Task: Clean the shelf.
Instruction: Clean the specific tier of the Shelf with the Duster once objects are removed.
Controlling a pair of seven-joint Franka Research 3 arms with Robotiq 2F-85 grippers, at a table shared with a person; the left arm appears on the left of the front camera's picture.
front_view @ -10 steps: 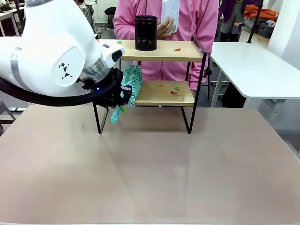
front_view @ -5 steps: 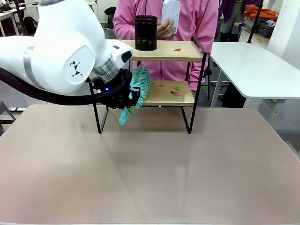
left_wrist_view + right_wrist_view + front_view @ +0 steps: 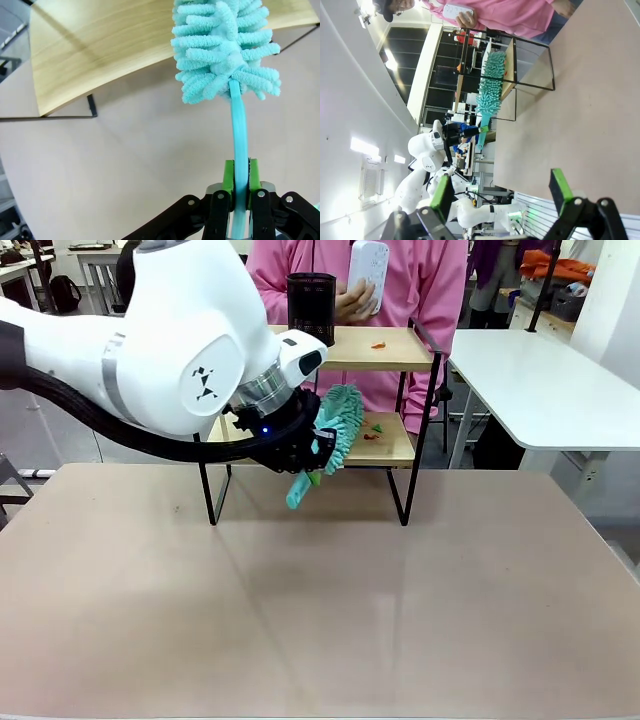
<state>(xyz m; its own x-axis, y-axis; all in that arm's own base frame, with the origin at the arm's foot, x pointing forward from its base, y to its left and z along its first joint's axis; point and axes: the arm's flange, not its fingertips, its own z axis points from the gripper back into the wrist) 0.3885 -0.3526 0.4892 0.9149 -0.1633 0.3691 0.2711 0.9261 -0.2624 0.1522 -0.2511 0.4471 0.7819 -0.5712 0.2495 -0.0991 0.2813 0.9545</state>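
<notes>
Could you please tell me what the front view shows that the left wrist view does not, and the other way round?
Front view: a person in pink holding a white object behind the shelf, a black cup on its top board, and small scraps on both boards. Left wrist view: the left gripper shut on the duster by its thin handle, seen close up. Both: the fluffy teal duster head by the shelf's wood, and the tan table.
</notes>
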